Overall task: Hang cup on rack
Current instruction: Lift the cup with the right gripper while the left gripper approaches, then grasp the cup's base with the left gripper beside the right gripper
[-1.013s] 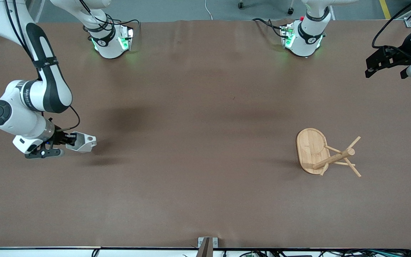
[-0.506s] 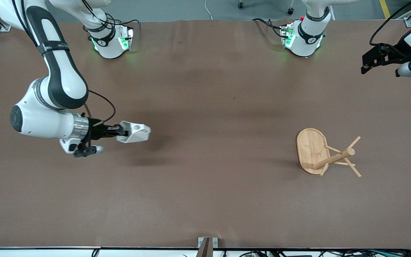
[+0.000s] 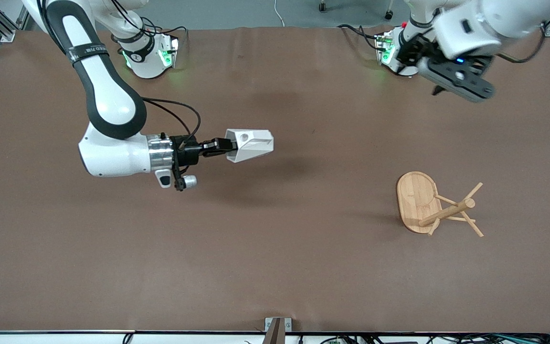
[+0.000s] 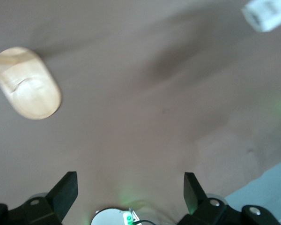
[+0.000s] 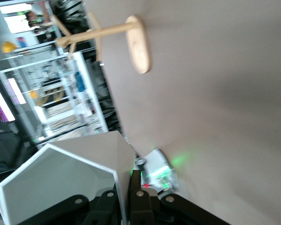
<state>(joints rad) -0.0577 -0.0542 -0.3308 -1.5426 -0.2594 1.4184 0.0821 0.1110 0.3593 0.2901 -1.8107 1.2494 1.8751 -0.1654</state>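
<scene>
The white faceted cup is held on its side in the air over the middle of the table. My right gripper is shut on the cup's wall; the right wrist view shows its fingers clamped on the rim of the cup. The wooden rack stands upright toward the left arm's end, its post and pegs bare. It also shows in the right wrist view and the left wrist view. My left gripper is open and empty over its own base.
The brown table carries only the rack and the two arm bases. The cup also shows in the left wrist view. A small metal bracket sits at the table's near edge.
My right arm has carried the cup from the right arm's end toward the table's middle, nearer the rack. My left arm has swung in from the table's end to over its base.
</scene>
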